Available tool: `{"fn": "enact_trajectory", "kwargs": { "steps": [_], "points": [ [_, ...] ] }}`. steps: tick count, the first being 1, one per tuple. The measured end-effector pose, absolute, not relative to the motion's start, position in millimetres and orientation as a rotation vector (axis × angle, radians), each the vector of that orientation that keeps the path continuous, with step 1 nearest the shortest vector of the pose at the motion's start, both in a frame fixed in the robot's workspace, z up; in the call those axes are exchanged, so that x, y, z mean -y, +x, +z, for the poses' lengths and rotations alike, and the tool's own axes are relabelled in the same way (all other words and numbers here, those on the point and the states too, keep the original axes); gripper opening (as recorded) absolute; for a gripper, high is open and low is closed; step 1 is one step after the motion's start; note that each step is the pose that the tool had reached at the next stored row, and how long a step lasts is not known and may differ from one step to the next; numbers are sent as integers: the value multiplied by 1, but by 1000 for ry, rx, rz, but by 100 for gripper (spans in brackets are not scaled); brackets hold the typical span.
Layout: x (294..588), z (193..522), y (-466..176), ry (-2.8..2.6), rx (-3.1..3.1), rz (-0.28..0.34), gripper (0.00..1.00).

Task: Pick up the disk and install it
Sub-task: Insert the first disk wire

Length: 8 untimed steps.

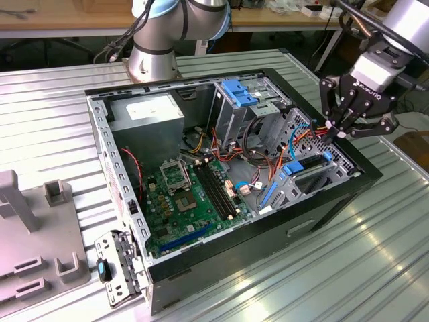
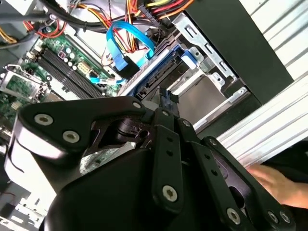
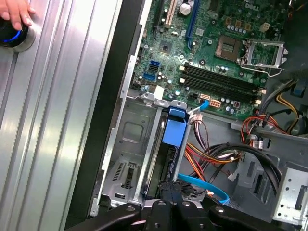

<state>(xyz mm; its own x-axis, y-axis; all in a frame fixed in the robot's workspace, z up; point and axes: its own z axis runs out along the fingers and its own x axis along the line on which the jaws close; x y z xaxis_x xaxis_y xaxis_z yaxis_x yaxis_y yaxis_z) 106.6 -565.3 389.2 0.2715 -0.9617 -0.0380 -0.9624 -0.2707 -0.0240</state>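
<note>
The grey metal hard drive in a bright blue plastic carrier frame [image 1: 303, 169] is being held edge-on by the silver drive bay [image 3: 130, 144] at a corner of the open black computer case [image 1: 268, 248], seemingly already slotted between its rails. The black two-finger gripper [image 1: 336, 131] is being poised close over it, fingers [image 2: 166, 130] pressed together on nothing visible, probably to serve as a blunt pusher

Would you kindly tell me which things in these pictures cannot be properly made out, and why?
- Disk, first wrist view: edge-on in the drive bay, whose metal walls hide its label face.
- Hand, first wrist view: cut off by the picture's edge; it covers part of a blue-lit button.
- Motherboard, second wrist view: largely hidden behind the gripper.
</note>
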Motion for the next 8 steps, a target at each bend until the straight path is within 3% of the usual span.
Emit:
{"fn": "enact_trajectory", "kwargs": {
  "steps": [8],
  "points": [
    [565, 389, 107, -2608, -1677, 29, 11]
  ]
}}
